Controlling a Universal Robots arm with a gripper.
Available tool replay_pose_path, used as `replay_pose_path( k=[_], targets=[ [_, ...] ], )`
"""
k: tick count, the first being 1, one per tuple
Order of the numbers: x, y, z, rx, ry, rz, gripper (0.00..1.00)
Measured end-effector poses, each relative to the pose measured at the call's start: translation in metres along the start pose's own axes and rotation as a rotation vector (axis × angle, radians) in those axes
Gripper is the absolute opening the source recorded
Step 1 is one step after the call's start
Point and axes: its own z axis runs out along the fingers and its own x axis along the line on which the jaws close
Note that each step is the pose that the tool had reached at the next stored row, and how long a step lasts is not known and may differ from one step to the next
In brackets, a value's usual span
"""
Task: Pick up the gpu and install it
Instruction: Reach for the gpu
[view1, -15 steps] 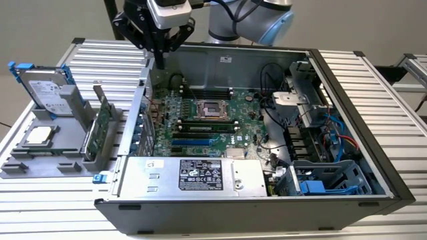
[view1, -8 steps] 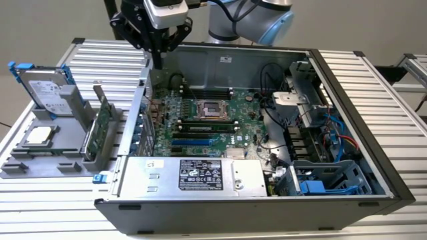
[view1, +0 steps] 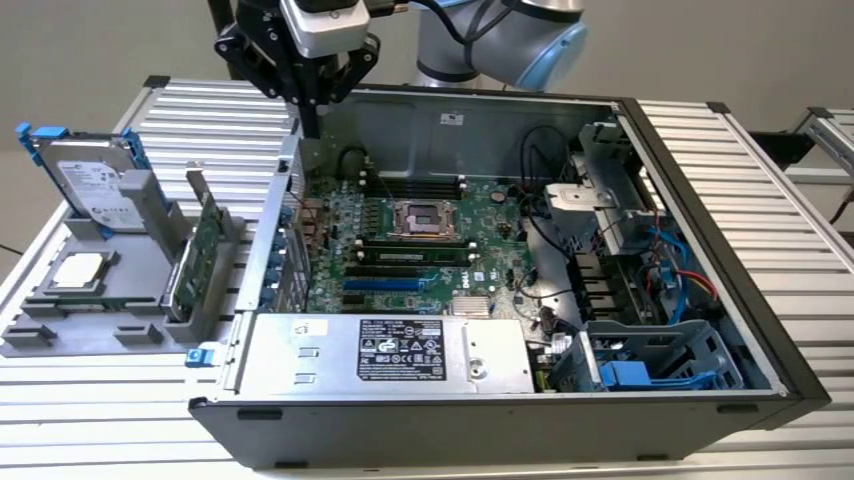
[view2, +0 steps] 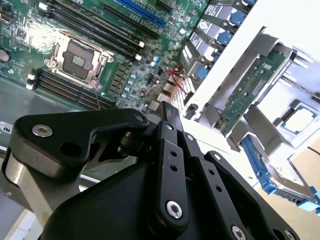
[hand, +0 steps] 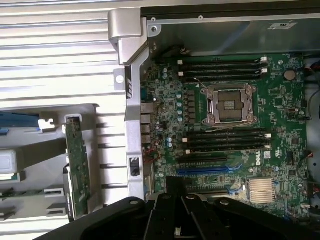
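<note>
The claw (view1: 310, 122) hangs over the back corner of the open computer case (view1: 467, 425), its fingers drawn together with nothing between them, so by my reading the grasp has not yet been made. The gpu (view1: 200, 255) stands on its long edge in a slot of the grey holder (view1: 80, 335), which sits on the bench (view1: 747, 150) just beside the case on the exterior view's left. It is likely kept upright so its top edge is free for a pinch from above. In the first wrist view the card (hand: 78, 170) shows as a thin green strip outside the case wall, apart from the claw. The hard drive (view1: 96, 185) and the square processor chip (view1: 80, 270) rest in the same holder, each in its own place. The case lies on its side with the cover off, leaving the main board (view1: 414, 240) facing up, and the blue slot (hand: 202, 170) on it has no card in it.
</note>
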Motion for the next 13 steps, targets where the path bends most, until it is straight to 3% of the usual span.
replay_pose_path(
  k=[13],
  targets=[
    [0.0066, -0.0005, -0.0001, 0.0, 0.0, 0.0, 0.0]
  ],
)
